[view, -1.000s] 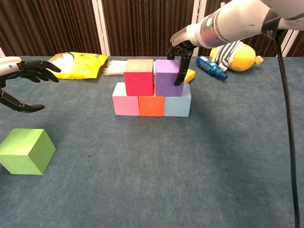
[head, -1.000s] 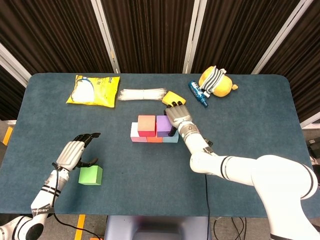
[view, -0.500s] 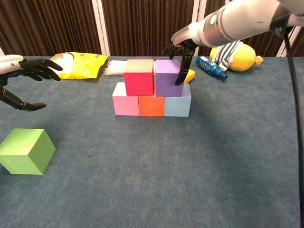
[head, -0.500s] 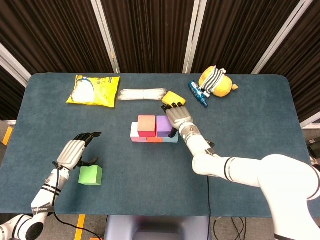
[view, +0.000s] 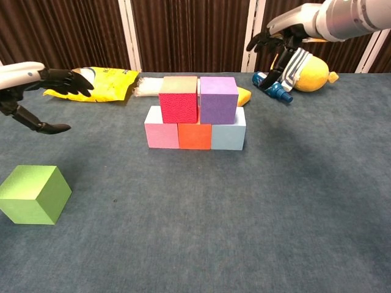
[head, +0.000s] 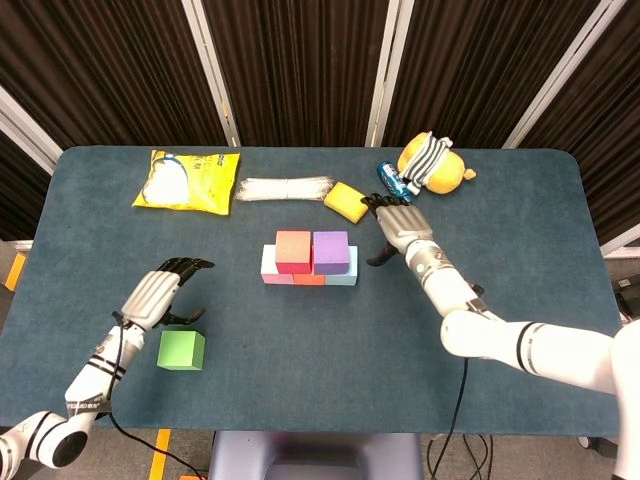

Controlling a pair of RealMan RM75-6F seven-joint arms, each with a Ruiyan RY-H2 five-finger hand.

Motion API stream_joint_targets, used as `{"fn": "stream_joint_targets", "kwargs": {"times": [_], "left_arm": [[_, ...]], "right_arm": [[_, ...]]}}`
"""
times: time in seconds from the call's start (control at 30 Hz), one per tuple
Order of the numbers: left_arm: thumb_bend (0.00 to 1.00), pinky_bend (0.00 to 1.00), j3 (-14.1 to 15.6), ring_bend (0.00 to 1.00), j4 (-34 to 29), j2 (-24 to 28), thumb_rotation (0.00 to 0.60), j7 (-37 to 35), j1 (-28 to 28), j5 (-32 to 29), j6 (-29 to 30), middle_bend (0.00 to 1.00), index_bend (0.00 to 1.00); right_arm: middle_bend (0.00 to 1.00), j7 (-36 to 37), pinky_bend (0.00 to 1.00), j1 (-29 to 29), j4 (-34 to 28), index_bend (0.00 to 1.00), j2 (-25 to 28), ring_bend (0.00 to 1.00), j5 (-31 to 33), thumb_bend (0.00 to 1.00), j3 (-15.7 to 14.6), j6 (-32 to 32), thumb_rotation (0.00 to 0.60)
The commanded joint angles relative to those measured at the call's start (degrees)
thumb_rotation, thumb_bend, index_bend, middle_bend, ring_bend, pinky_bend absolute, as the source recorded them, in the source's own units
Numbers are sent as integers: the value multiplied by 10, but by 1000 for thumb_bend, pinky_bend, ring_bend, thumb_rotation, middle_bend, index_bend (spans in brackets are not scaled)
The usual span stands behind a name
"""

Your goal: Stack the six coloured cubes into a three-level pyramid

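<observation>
Mid-table stands a stack: a pink cube (view: pixel 161 135), an orange cube (view: pixel 194 136) and a light blue cube (view: pixel 228 136) in a row, with a red cube (view: pixel 178 99) and a purple cube (view: pixel 218 99) on top. The green cube (head: pixel 181 350) (view: pixel 33 194) sits alone near the front left. My left hand (head: pixel 153 296) (view: pixel 38 79) hovers open just behind the green cube. Off to the right of the stack, clear of it, my right hand (head: pixel 401 228) (view: pixel 282 38) is open and holds nothing.
Along the back lie a yellow bag (head: pixel 187 180), a white bundle (head: pixel 285 188), a yellow block (head: pixel 347 200), a blue bottle (head: pixel 394 184) and a yellow plush toy (head: pixel 433 164). The table's front edge (head: pixel 300 430) is near the green cube.
My right hand has let go of the purple cube and drawn back to the right. My left hand has shifted slightly toward the table's middle, still behind the green cube.
</observation>
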Motion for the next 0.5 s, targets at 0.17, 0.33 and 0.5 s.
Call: {"fn": "stream_joint_targets", "kwargs": {"times": [0.17, 0.33, 0.5], "left_arm": [[303, 29, -5, 31, 35, -13, 600, -12, -40, 12, -46, 81, 204], [303, 0, -15, 0, 64, -31, 600, -1, -86, 4, -101, 0, 170], [304, 0, -20, 0, 82, -48, 600, 11, -115, -5, -130, 0, 160]], "right_arm": [[85, 35, 88, -15, 57, 18, -27, 0, -10, 269, 12, -41, 600], [74, 45, 78, -2, 133, 18, -76, 0, 6, 269, 16, -66, 600], [66, 48, 62, 12, 188, 18, -111, 0, 26, 269, 14, -86, 600]]}}
